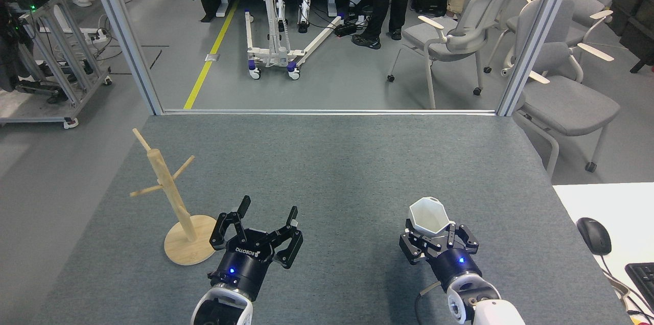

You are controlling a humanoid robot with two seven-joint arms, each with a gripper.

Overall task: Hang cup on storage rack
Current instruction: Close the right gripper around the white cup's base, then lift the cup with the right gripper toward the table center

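Lower right of frame: right gripper [428,237] closed around the lower body of the cup [428,216]; white, faceted, rim open upward and tipped a little toward the upper left; a small bump on the far rim edge may be the handle — too small to be sure. The cup appears lifted clear of the grey table [347,161], though the view from above leaves that uncertain.

Lower centre: left gripper [267,216] — jaws spread wide, nothing between them; it sits just beside the round base of the storage rack [171,193].

Rack stands in the lower left, upright post with short angled pegs, all bare; well apart from the cup, with the left gripper between the two.

Step in hand, as judged: carry phase — cup grasped, transfer to the rack not yet done; nothing hung.

Next move calls for: travel leftward across the frame toward the pegs; the cup must be turned so the handle loop faces a peg, then slid over the peg tip and lowered until it catches; the grip on the body leaves the handle free, which helps. Path crosses the idle left gripper; that arm may need to clear away, or steady the base.
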